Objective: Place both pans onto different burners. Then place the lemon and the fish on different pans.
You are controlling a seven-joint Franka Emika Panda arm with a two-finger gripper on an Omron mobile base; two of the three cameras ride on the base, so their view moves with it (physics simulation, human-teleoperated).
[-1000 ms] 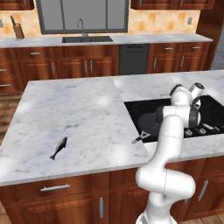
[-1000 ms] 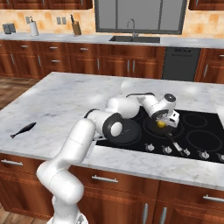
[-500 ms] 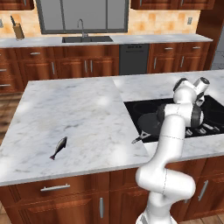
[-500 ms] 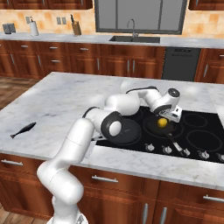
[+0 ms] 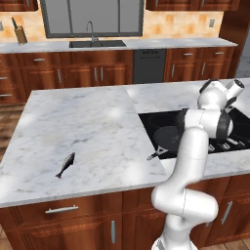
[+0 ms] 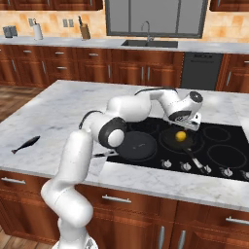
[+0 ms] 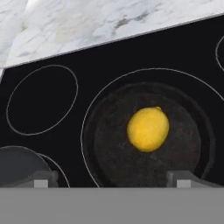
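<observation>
The gripper [image 6: 193, 124] hangs above the cooktop [image 6: 228, 141] with its jaws spread wide apart, holding nothing and touching nothing. In the hand view its two small dark fingertips [image 7: 41, 179] rise at the bottom edge, one at about 7 o'clock and the other at about 5 o'clock, with the lemon [image 7: 148, 129] lying free in the space above and between them.

The lemon is a smooth, bright yellow oval with a small nub at one end. It rests inside a round, shallow black pan [image 7: 113, 144] whose floor looks matte and faintly grainy. That pan sits within a thin grey ring, one of the burners [image 7: 92, 113], drawn on flat, glossy black glass. At 9 o'clock from the lemon in the hand view lies a smaller empty ring [image 7: 42, 99], and at 8 o'clock the rounded edge of the second pan [image 7: 19, 164] shows.

In the right base view the lemon's pan [image 6: 168, 141] lies just below the gripper, its straight handle [image 6: 194, 160] pointing toward 5 o'clock. The second pan [image 6: 137, 146] sits at 9 o'clock from it, near the cooktop's left edge, flat and dark. A row of small silver knobs [image 6: 204, 168] lines the front of the glass.

The fish [image 5: 66, 165], slender and dark grey with a forked tail, lies on the white, grey-veined marble counter [image 5: 83, 122], well apart from the cooktop, at about 9 o'clock from it in the left base view.
</observation>
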